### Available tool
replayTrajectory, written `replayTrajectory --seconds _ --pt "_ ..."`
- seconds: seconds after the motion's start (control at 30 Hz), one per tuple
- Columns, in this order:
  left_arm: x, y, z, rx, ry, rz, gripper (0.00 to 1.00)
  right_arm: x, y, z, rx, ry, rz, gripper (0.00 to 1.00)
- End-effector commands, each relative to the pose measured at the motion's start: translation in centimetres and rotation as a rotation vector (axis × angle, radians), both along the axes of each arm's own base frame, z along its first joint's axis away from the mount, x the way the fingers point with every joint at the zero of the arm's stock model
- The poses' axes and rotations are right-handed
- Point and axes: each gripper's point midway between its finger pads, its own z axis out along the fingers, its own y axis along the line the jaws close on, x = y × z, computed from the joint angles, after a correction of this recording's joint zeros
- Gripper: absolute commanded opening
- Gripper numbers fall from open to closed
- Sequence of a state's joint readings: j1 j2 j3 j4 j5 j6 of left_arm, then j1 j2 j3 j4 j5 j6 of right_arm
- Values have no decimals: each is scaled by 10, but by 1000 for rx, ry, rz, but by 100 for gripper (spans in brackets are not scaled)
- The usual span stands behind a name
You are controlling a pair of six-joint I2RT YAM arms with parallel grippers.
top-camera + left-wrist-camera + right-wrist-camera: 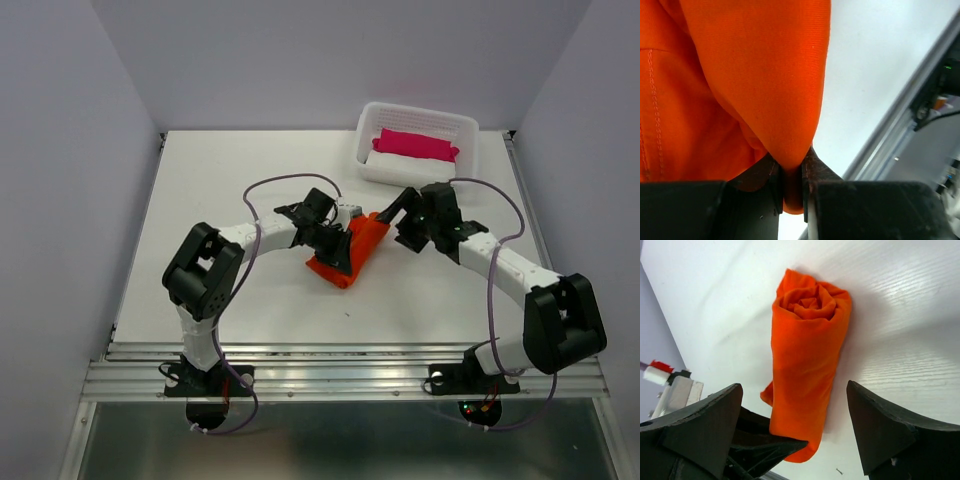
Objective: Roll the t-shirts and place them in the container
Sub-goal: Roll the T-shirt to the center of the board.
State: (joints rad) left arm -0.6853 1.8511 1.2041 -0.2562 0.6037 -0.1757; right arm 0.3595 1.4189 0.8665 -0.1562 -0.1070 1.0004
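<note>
- At the middle of the counter (pixel 230 200), the orange-red t-shirt (pixel 368 238) lies already wound into a short thick roll; the right wrist view shows the spiral of cloth at its far end, and the roll rests on the white surface.
- The left gripper (pixel 791 160) is closed on the t-shirt; its two fingers pinch a fold of the orange cloth between them, and the cloth hangs tight from this pinch.
- The right gripper (pixel 792 387) is open wide; its fingers stand on both sides of the roll and do not touch it, at the end that points toward the white basket (pixel 465 135).
- In the basket, at the far right of the counter, a pink roll (pixel 415 145) lies already.
- The step in hand seems to be the finishing of the roll; the winding itself looks nearly done, and the task appears far along for this shirt.
- The next move probably calls for the right gripper to close around the roll firmly, before the left one lets its fold go; if the pinch opens too early, the thin cloth may unwind.
- The cloth is soft, so a grasp across the whole thickness seems safer than on one layer.
</note>
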Motion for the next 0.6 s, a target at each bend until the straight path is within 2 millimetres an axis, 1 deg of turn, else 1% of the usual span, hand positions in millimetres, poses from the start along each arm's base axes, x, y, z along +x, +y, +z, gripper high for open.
replayTrajectory --seconds 0.0,0.07,0.13,0.2,0.27,0.33,0.37,0.4,0.43,0.5,0.53,0.57 --pt "-17 -10 25 -187 131 -55 0 -3 -20 11 -75 -47 -38 89" --pt "-19 -8 21 -205 175 -50 0 -4 -22 15 -90 -60 -34 89" --pt "-22 -8 20 -233 219 -54 0 -4 -21 20 -109 -88 8 89" --pt "-22 -7 21 -253 237 -53 0 -3 -16 26 -109 -107 48 89" --pt "-21 -5 18 -256 260 -39 0 -2 -5 29 -79 -123 109 88" --pt "-20 -3 15 -262 276 -32 0 -3 1 27 -62 -130 145 82" --pt "-20 -2 12 -259 285 -30 0 -2 8 28 -32 -146 170 78" --pt "-20 -2 11 -257 292 -28 0 -3 9 25 -25 -143 172 74" --pt "-21 -1 8 -258 300 -28 0 -4 11 21 -14 -132 176 65" --pt "-22 -1 7 -257 309 -26 0 -2 14 17 5 -130 176 57" --pt "-22 -1 6 -258 310 -27 0 -4 15 13 12 -122 181 49" --pt "-22 -1 5 -259 312 -26 0 -2 19 10 28 -120 186 45"
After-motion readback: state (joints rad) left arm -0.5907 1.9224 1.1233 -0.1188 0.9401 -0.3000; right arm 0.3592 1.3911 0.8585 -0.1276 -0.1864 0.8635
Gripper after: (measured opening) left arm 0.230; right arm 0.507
